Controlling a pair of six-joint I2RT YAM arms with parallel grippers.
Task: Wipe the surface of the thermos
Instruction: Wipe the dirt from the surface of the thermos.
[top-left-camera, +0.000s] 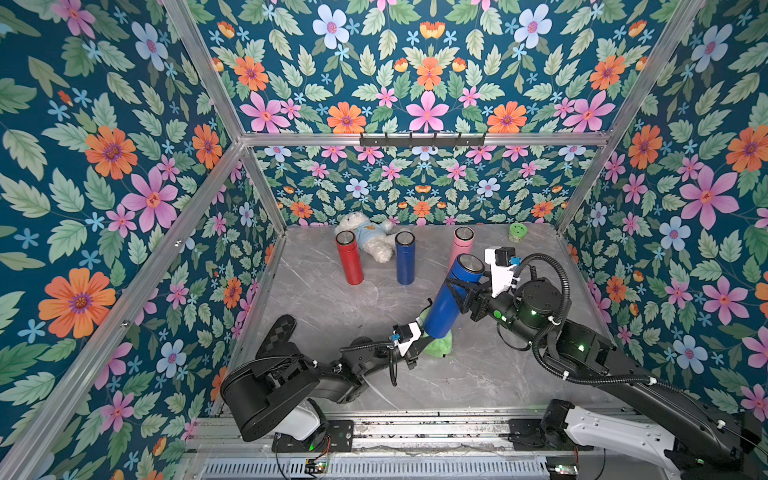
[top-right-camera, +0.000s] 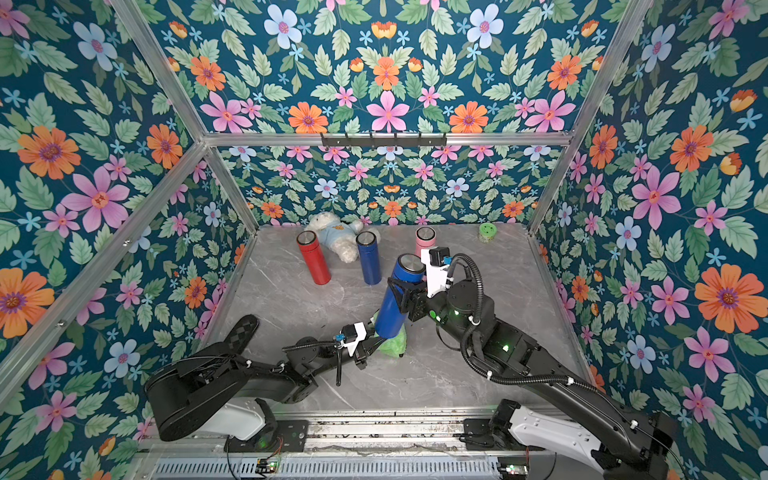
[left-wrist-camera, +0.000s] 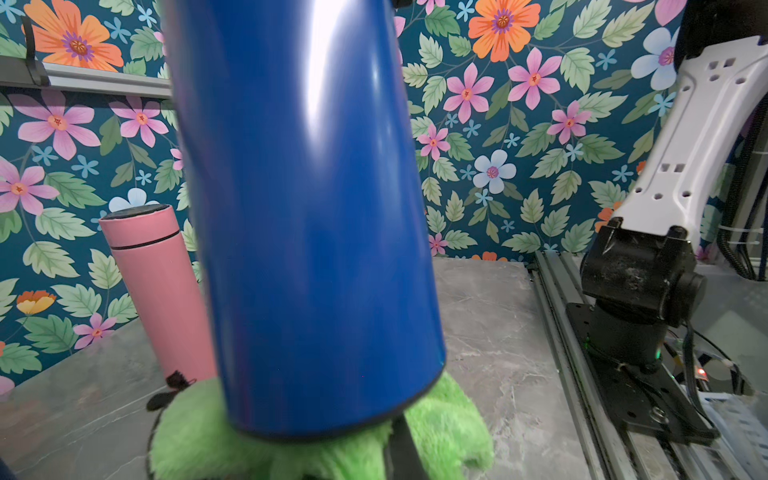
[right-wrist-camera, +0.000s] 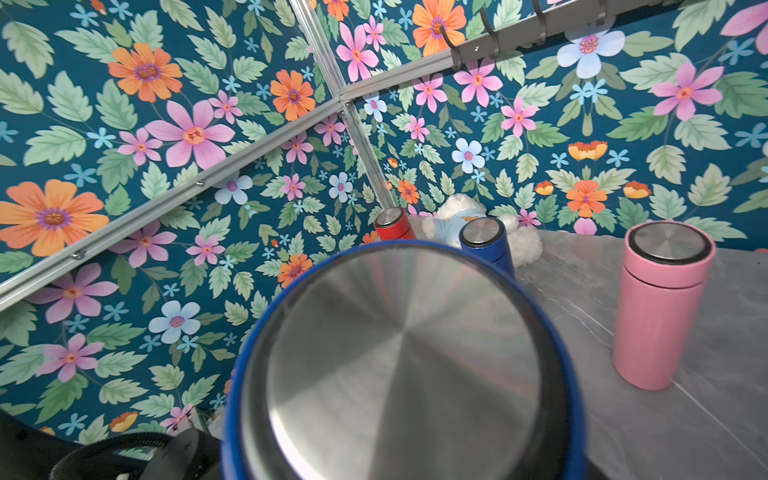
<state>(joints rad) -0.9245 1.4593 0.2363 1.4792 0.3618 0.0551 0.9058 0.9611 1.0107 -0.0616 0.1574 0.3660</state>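
Blue thermos (left-wrist-camera: 307, 208) closest, tilted, gripped just below its steel lid (right-wrist-camera: 399, 365) by right claw (top-left-camera: 460, 293), jaws set wide round the body. Base touching fuzzy green cloth (top-left-camera: 439, 347), pinched in fully closed left claw (top-left-camera: 420, 337) well above grey marble bench (top-left-camera: 332, 307). Behind, upright: pink thermos (top-left-camera: 462, 245), second blue thermos (top-left-camera: 405, 259), red thermos (top-left-camera: 350, 259). White plush bear (top-left-camera: 368, 237) lying behind the latter two, by back wall; green jar (top-left-camera: 518, 232) in far right corner.
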